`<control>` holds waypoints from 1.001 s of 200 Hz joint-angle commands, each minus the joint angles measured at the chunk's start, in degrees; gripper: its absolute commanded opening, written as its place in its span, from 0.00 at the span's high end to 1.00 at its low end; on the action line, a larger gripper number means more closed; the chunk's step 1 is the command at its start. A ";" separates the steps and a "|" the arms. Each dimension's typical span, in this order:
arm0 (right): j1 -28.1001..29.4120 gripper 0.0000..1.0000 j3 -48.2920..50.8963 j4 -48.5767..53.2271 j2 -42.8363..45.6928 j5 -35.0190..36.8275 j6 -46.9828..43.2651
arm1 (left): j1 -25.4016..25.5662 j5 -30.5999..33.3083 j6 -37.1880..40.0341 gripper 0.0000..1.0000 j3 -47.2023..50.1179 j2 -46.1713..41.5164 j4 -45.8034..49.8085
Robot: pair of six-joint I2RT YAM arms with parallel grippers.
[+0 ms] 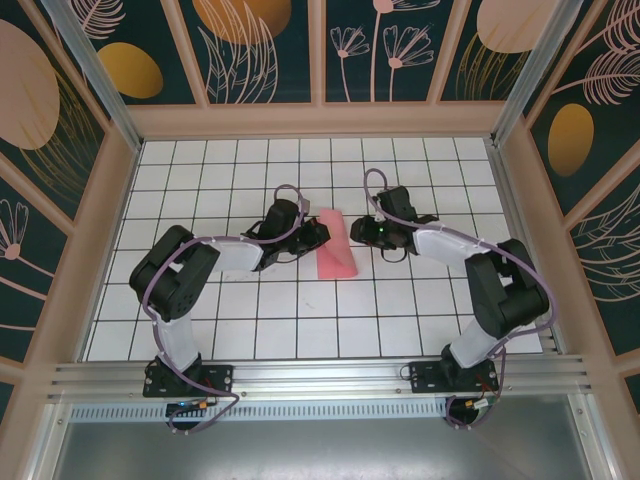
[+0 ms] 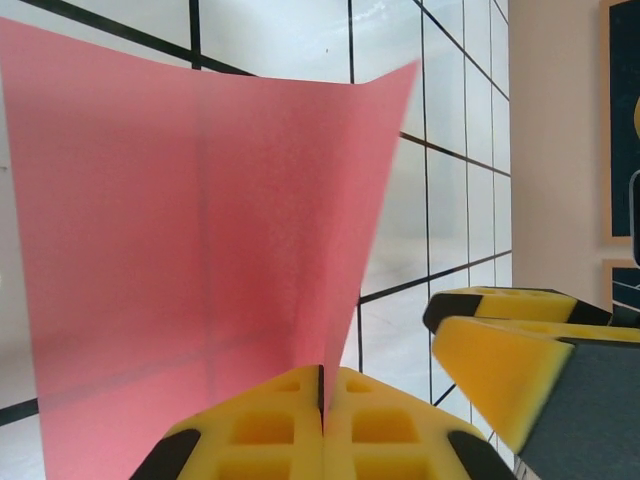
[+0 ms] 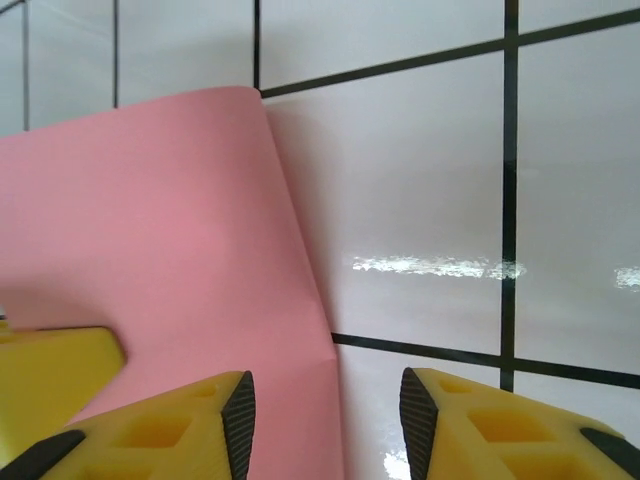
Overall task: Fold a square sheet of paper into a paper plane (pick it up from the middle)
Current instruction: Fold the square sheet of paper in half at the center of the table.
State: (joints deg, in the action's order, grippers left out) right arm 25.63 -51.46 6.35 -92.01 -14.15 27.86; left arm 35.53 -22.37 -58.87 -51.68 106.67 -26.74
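Paper (image 1: 336, 248) runs lengthwise front-to-back, near end angled slightly right.

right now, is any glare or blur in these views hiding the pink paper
left wrist: the square sheet of paper is close to the lens and a little soft, and light passes through it so grid lines show faintly; right wrist: a glare streak lies on the glossy table beside the sheet, whose edge is crisp; top external: even light, no glare on the sheet
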 commanded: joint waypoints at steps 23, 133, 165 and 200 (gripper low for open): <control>-0.49 0.61 2.30 0.24 0.48 0.28 1.87 | -0.40 -0.36 1.65 0.99 0.44 -5.73 3.56; -1.50 0.62 0.29 1.96 3.15 4.10 0.80 | -0.44 -1.61 10.24 0.99 -3.07 -16.85 15.02; -1.37 0.62 0.16 1.38 1.40 0.41 -0.56 | -0.55 -3.37 8.57 0.98 -3.51 -15.75 13.06; -0.01 0.64 -1.27 0.12 -2.73 -6.03 -2.26 | -0.47 -9.31 2.66 0.98 -3.20 -12.21 2.38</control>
State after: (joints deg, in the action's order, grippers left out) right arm 24.53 -50.68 7.46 -92.07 -14.66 27.88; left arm 35.29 -26.59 -52.27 -53.69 91.70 -16.32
